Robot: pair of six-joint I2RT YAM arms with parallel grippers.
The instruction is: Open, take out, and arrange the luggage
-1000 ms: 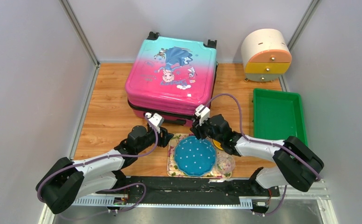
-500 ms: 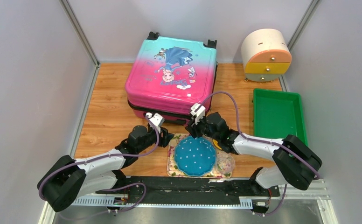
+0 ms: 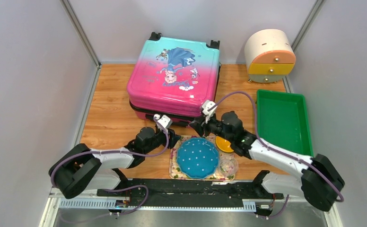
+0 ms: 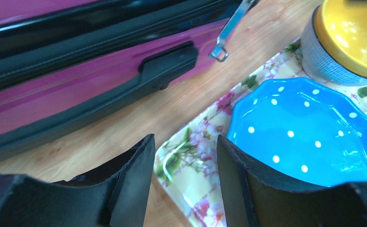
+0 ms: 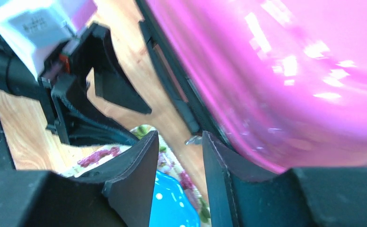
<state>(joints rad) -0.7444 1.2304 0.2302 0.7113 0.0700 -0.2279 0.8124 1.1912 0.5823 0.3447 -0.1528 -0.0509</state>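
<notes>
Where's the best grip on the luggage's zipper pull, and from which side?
Likely the flat metal tab of the zipper pull, pinched across its thin faces. It hangs off the luggage front edge down to the wood, so come from the floral tray side; the open right pincer faces it.

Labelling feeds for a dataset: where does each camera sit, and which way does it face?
Top external: above and behind the bases, looking down at the table; left arm and right arm show.
Left wrist: low on the left arm, facing the luggage and plate; open left gripper below.
Right wrist: on the right arm, facing along the luggage toward the left gripper; open right gripper below.
Shared: luggage and plate, all three.
</notes>
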